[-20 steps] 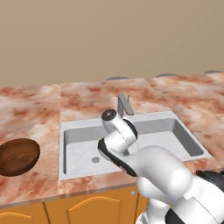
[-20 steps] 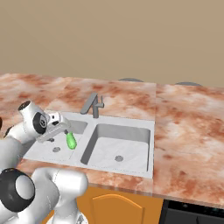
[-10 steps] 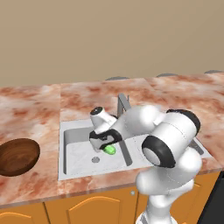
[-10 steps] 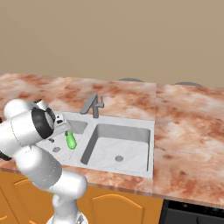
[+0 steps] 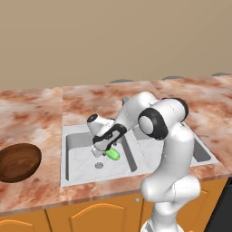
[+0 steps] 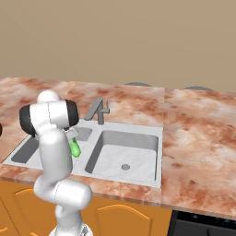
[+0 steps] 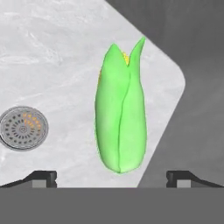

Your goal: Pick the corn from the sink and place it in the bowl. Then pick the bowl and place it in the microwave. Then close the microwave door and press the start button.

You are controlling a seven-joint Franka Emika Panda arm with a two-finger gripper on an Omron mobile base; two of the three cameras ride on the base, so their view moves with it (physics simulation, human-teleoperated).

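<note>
Green husked corn [image 7: 120, 124] is seen lying in the grey steel sink [image 5: 74, 156] — drain at nine o'clock. Gripper [image 7: 111, 177] fingertips stand apart, bases cropped; nothing is clamped.

**No readable text in any view**

You had nothing to read here: no lettering, labels, brand marks, numbers or signs appeared on any surface in the three pictures. In the left base view, the marble counter [image 5: 36, 104] across the upper left and the steel sink [image 5: 81, 156] at centre were blank. The corn [image 7: 120, 118] in the middle of the hand view carried no sticker or print, and the round drain [image 7: 22, 127] at its left edge bore no stamp.
</note>
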